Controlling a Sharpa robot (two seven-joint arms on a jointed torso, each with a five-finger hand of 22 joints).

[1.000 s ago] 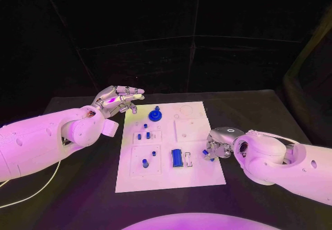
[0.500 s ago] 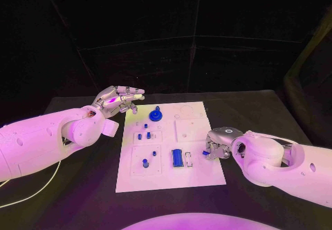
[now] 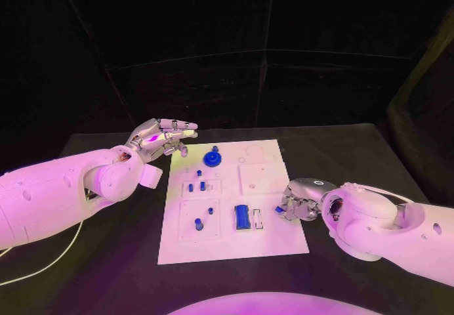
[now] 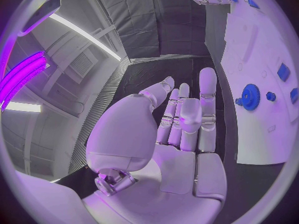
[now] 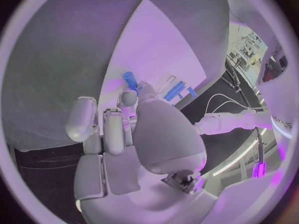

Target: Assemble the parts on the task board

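Observation:
The white task board lies in the middle of the table. On it are a blue gear, a blue rectangular block and several small blue pegs. My right hand is at the board's right edge, fingers curled down, and pinches a small blue part well above the plate. The right wrist view shows this part at the fingertips above the board. My left hand hovers off the board's far left corner, fingers apart and holding nothing. The left wrist view shows the gear beyond the left hand.
The black table runs on all sides of the board. A thin pale cable lies on it at the near left, under my left arm. Dark curtains stand behind the table.
My right arm has barely moved, and the hand and the blue part stay at the board's right edge. The left hand has not moved.

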